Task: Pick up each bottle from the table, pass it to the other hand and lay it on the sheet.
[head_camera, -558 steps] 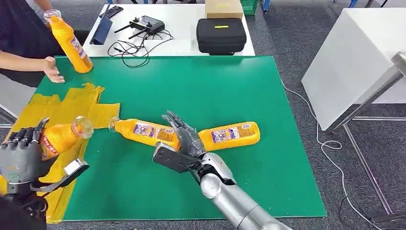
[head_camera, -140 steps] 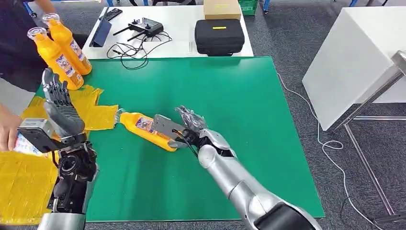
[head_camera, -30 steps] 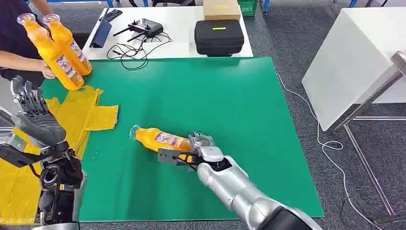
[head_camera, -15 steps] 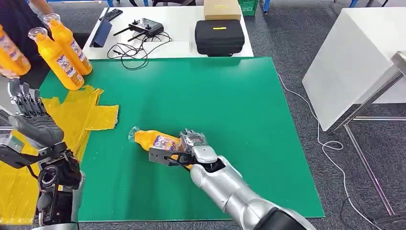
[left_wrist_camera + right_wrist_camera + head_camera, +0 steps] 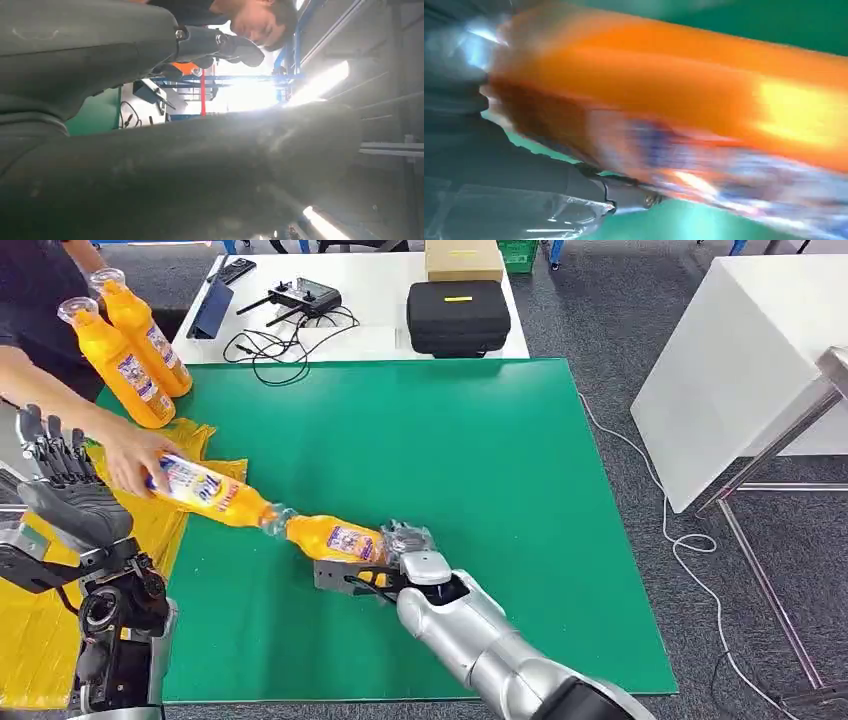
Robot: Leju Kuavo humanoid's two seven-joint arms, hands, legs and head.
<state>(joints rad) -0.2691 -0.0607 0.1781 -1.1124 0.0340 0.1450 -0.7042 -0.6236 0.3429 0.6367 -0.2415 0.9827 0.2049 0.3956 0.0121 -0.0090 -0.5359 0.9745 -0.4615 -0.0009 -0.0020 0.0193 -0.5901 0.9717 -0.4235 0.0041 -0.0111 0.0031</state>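
Right hand (image 5: 400, 550) is open around an orange bottle (image 5: 335, 538) lying on the green surface (image 5: 480, 460), not yet gripping it; left hand (image 5: 68, 490) waits open above the yellow sheet (image 5: 40, 610) as a person's hand (image 5: 128, 455) holds another bottle (image 5: 208, 491) against that bottle's neck.

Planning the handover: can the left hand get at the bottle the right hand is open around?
Probably yes: the left hand is raised and open, but a person's hand is holding a second bottle against the neck of the lying bottle.

Route from green mat (image 5: 480, 440) to yellow sheet (image 5: 40, 620) obstructed: person's hand (image 5: 130, 455) holds a bottle (image 5: 205, 490) across sheet edge. Two upright bottles (image 5: 120, 360) crowd far-left corner. Mat's right half open.
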